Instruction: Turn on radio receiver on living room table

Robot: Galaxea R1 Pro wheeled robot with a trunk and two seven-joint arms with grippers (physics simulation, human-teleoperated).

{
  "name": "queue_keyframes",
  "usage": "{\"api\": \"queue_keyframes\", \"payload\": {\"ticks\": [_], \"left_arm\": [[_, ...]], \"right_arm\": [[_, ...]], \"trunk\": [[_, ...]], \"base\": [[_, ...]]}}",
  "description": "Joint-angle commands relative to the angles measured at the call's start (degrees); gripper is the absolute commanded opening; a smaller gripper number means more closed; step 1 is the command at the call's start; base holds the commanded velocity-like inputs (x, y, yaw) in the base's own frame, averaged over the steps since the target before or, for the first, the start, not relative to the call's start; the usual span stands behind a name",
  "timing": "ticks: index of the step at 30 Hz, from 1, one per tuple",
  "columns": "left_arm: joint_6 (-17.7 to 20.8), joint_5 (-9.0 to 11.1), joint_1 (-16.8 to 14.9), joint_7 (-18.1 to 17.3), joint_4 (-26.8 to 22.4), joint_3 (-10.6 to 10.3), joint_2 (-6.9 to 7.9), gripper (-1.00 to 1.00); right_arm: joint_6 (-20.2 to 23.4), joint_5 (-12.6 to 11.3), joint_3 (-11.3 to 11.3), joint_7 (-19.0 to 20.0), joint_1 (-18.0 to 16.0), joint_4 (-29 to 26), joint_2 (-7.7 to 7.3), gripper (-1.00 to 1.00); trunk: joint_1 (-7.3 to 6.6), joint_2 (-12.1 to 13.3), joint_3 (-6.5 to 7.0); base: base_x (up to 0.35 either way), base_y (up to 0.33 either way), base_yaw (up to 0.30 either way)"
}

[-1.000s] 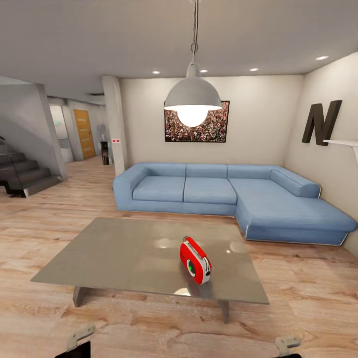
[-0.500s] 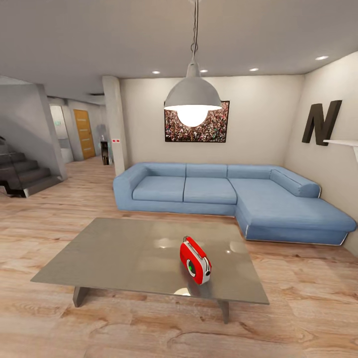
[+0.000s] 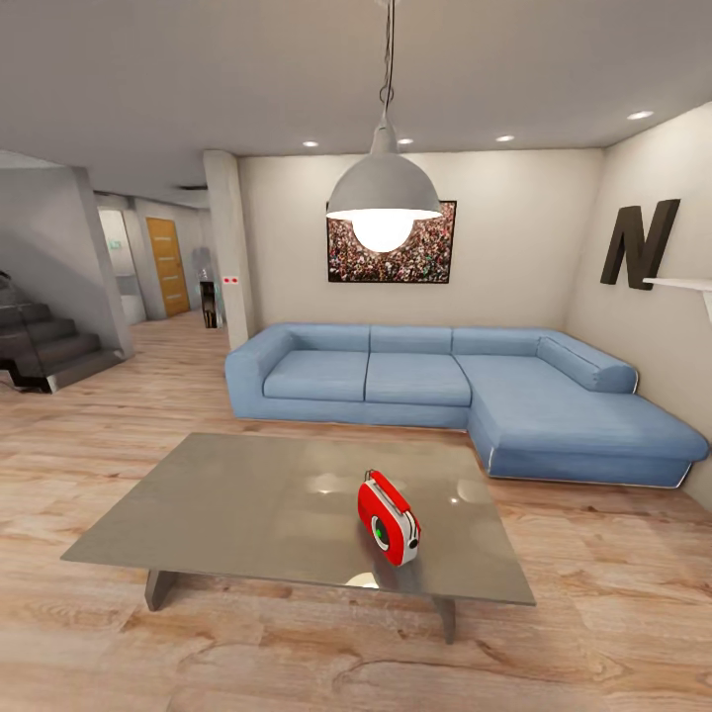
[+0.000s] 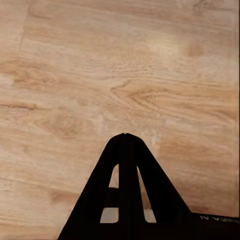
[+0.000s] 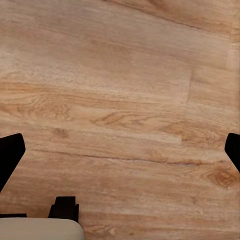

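Observation:
The red radio receiver [image 3: 389, 519], with white trim and a handle, stands upright on the near right part of the low glossy table [image 3: 237, 504]; its round dial faces the near left. My left gripper [image 4: 125, 136] hangs over bare wood floor, its black fingers meeting at the tips, shut on nothing. Over floor planks as well, my right gripper [image 5: 120, 150] is open, one fingertip [image 5: 10, 152] at each side of its view. The wrist views do not show how far either gripper is from the radio.
A light-blue L-shaped sofa [image 3: 445, 386] runs behind the table, under a crowd picture [image 3: 435, 257]. A grey pendant lamp [image 3: 384, 193] hangs above. A black letter N [image 3: 641, 242] and a shelf [image 3: 682, 285] are on the right wall. Stairs [image 3: 44, 346] and a pillar [image 3: 229, 247] stand at left.
A second ago parts of both grippers showed at the bottom edge of the head view; they have since dropped out of it. The room, table and radio have not moved.

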Motion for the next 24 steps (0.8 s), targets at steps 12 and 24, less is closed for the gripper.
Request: {"api": "queue_keyframes", "payload": {"ticks": [12,24], "left_arm": [[0.1,0.1,0.1,0.0,0.0,0.0,-1.64,-1.0],[-0.1,0.3,0.1,-0.1,0.0,0.0,-2.01,-1.0]], "right_arm": [[0.0,0.0,0.0,0.0,0.0,0.0,0.0,1.0],[0.0,0.0,0.0,0.0,0.0,0.0,0.0,1.0]], "trunk": [[0.0,0.0,0.0],[0.0,0.0,0.0]], "base": [[0.0,0.0,0.0],[0.0,0.0,0.0]]}}
